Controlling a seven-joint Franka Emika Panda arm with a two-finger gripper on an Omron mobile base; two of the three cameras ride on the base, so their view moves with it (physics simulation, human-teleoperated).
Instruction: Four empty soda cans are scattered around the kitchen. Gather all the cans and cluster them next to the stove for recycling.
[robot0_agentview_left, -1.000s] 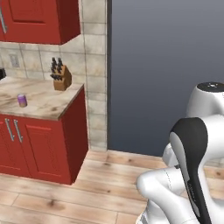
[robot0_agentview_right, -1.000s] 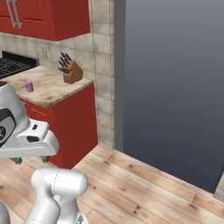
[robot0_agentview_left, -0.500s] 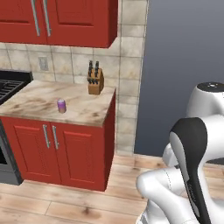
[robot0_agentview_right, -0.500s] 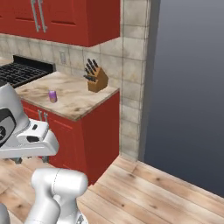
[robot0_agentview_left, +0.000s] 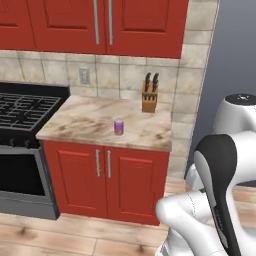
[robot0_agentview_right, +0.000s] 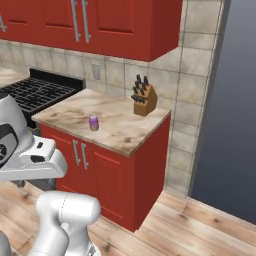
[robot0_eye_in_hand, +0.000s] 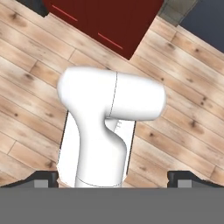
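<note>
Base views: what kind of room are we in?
A rendered home kitchen, by the look of it: a black gas stove with iron grates, red cabinets under a beige marble counter, and a wooden knife block against the tan tiled wall.

No lettering, brand, number or sign can be read anywhere: the purple can (robot0_agentview_left: 118, 126) on the counter (robot0_agentview_left: 85, 125) is too small to show print.

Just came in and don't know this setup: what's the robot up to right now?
Nothing is being handled. The gripper points down at the wood floor, fingers spread and empty. A purple can stands alone on the marble counter, to the right of the black stove, with a knife block behind it by the wall. The arm is folded, not reaching for it.
</note>
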